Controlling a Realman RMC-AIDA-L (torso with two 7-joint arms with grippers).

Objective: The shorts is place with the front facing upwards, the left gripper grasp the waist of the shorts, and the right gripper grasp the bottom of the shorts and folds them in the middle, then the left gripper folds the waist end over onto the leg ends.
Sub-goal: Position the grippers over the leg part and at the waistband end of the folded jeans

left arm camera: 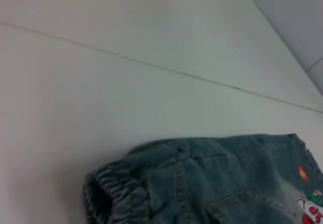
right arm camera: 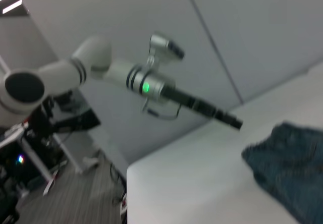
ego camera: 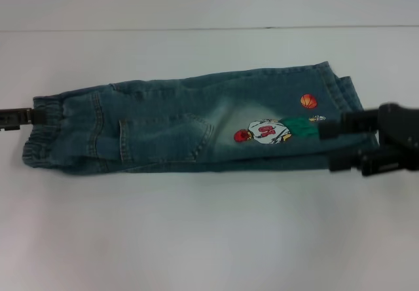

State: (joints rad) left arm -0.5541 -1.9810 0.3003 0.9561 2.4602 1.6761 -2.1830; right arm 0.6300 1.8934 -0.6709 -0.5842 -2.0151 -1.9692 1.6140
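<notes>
Shorts (ego camera: 190,124) already halved lengthwise; left gripper (ego camera: 26,116) at waist (ego camera: 42,134), right gripper (ego camera: 327,130) at hems, both open, holding nothing; next: waist over to right.

A white table (ego camera: 196,238) with a thin seam line; grey striped floor (right arm camera: 75,199) beside it.

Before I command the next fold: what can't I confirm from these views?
- Left tool: head view's edge cuts it off at the waist of the shorts.
- Right tool: dark against the shorts, so its height over the leg ends is unclear.
- Right wrist view: blurred; only a corner of denim.
- Folded-under layer: hidden everywhere.
</notes>
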